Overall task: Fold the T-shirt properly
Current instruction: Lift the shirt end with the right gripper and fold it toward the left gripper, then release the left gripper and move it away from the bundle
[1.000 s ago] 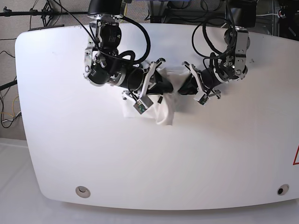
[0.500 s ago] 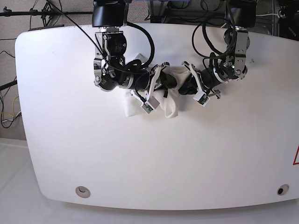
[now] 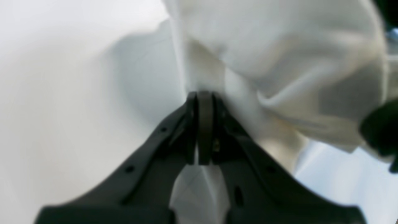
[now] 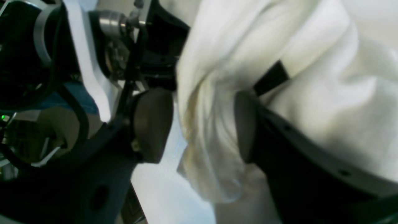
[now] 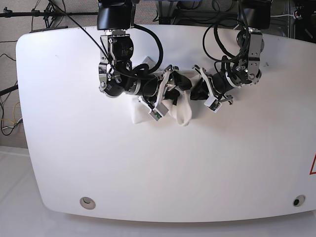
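Both arms are folded in low over the far middle of the white table (image 5: 74, 163), meeting at a bunched heap of white cloth, the T-shirt (image 5: 181, 112). It lies crumpled between the two wrists, one lobe hanging toward the near side, another patch flat on the table under the arm on the base view's left. No print shows from here, only plain white folds, and in the right wrist view a short black strip (image 4: 271, 78) that may be the neck label. The left gripper (image 3: 200, 95), on the base view's right, has its dark fingers pressed tight together with no gap, and the cloth rises straight out of their tips, so it is pinching a fold of the shirt. White fabric also shows below the tips, between the finger bases. The right gripper (image 4: 202, 124), on the base view's left, stands with its two pads well apart. A thick roll of the shirt passes down between them; the pad on the right of that view (image 4: 245, 124) lies against the cloth, while the other pad (image 4: 152, 124) stands clear of it with table showing in the gap. So the fabric sits loosely between open fingers, not clamped. Wrist views are blurred. Cables (image 5: 148, 39) loop over both arms.
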Motion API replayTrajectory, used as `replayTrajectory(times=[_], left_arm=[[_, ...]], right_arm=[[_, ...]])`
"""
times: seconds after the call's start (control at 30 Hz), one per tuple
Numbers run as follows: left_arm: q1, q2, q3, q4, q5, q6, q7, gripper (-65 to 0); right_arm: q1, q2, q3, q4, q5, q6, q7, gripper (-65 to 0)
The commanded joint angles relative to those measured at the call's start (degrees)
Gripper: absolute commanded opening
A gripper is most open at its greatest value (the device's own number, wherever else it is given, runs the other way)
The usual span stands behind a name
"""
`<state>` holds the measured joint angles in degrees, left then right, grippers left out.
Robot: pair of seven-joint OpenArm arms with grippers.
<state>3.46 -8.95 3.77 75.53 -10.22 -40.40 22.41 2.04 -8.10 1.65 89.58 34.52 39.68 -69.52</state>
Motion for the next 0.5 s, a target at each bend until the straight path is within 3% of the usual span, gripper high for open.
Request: replayTrajectory(times=[0.0,0.47], left_arm=[[1.2,-0.5,0.3,-1.4,7.6,0.4,9.7,-65.0],[-0.2,-0.5,-6.9,-1.3,7.5,0.4,9.7,-65.0]], right_arm=[[0.9,0.6,0.1,1.1,0.5,0.3,0.7,-31.0],[0.9,1.1,0.2,1.6,0.9,0.3,0.7,-33.0]])
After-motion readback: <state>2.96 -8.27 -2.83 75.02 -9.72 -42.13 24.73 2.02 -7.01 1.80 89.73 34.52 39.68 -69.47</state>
